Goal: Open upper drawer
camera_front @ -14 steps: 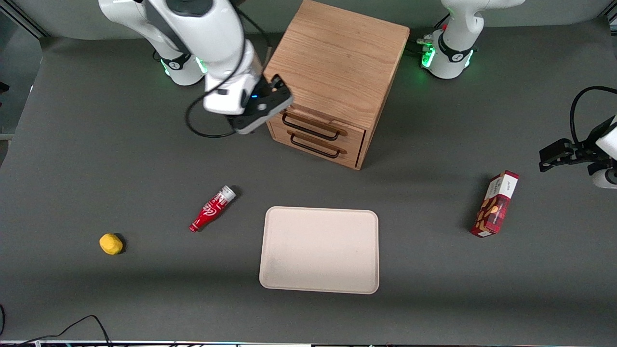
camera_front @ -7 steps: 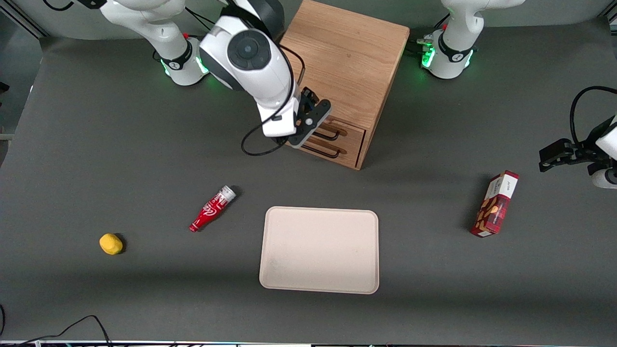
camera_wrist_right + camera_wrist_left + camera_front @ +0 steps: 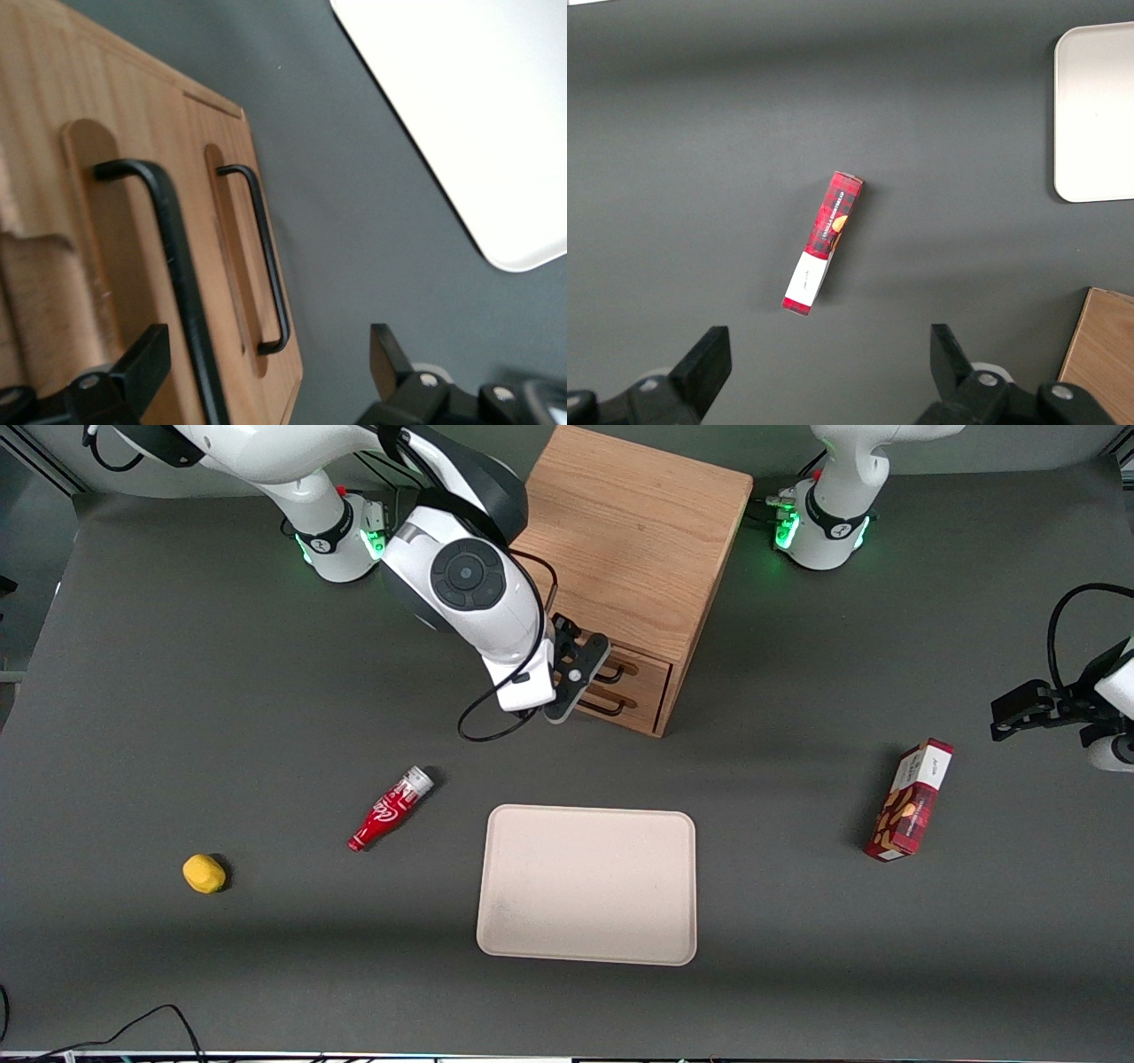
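Looking at the oak cabinet [image 3: 633,540], it sits at 12 o'clock from the tray [image 3: 586,885] as the front camera sees it. It has 2 matching drawers stacked in its front. The upper drawer [image 3: 647,668] is a wide, shallow, light oak front. It has 1 thin black wire pull handle [image 3: 173,266] sitting over a rounded routed recess. The lower drawer [image 3: 640,705] is the same deal with its own black handle [image 3: 270,266]. Both fronts look flush with the cabinet, so the upper drawer is shut.

The gripper [image 3: 590,682] is right in front of the drawer fronts, still above handle height. Its fingers are spread wide and it's holding nothing. In the wrist cam the upper handle runs down just beside 1 finger [image 3: 142,354]. It's not actually touching.

Counting the rest on the grey table [image 3: 177,691], clock positions taken from the tray in the front view:
- 1 beige tray, nearer the front camera than the cabinet
- 1 small red cola bottle [image 3: 390,810] lying on its side at about 9 o'clock
- 1 yellow lemon-looking thing [image 3: 204,873], also around 9 o'clock, well out toward the working arm's end
- 1 red snack box [image 3: 912,800] at about 3 o'clock, toward the parked arm's end

So that's 2 drawers, 2 handles, 1 cabinet, and 4 loose items.
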Controlling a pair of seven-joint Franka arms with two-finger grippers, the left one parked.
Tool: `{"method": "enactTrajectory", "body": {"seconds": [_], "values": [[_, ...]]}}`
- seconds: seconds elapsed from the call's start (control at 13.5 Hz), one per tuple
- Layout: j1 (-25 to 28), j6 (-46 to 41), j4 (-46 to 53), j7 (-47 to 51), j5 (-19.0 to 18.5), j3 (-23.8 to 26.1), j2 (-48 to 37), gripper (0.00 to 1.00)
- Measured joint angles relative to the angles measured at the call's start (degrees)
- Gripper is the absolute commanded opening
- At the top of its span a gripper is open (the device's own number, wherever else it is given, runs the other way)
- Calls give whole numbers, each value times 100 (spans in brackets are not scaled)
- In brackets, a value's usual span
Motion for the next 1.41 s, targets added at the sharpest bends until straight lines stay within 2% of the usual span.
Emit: {"method": "enactTrajectory", "body": {"seconds": [0.22,0.81,1.41], "values": [[3,179,-1,-407,-124,-119,115,100],[13,298,338,-1459,-131,-922,132,100],[164,1439,610,-2590,-127,-1912,255,100]]}}
